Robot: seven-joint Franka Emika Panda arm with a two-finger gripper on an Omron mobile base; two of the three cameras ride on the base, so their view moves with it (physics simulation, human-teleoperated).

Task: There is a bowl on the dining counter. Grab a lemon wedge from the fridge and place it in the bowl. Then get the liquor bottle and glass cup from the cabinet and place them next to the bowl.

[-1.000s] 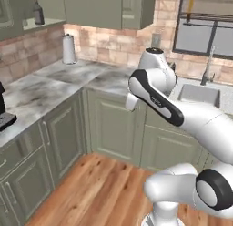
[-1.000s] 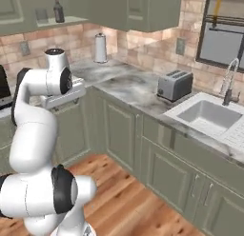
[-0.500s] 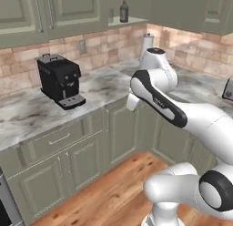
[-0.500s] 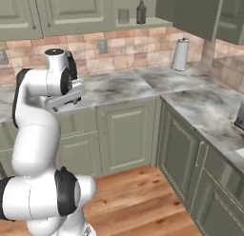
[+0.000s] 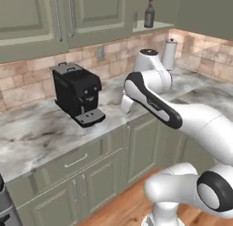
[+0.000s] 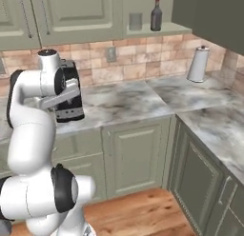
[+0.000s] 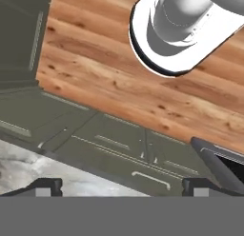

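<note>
tool: fingertips of the tool [image 7: 122, 185] stand wide apart, nothing between them; aimed down at wooden floor and grey-green cabinet fronts.
worktop: grey marbled worktop [image 6: 124, 99] beyond the tool; black coffee machine [image 5: 78, 93] on it.
liquor bottle: dark glass liquor bottle [image 6: 156, 14] up on open shelf, well above and beyond tool. Likely heavy, slippery, fragile; grip the body, below the neck.
glass cup: grey glass cup [image 6: 135, 21] just beside bottle; light, brittle; grip mid-wall.

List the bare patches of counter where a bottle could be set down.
Free: marble counter between coffee machine and paper towel roll; also the stretch left of the machine. Tight: the open shelf holding the liquor bottle and glass cup.
</note>
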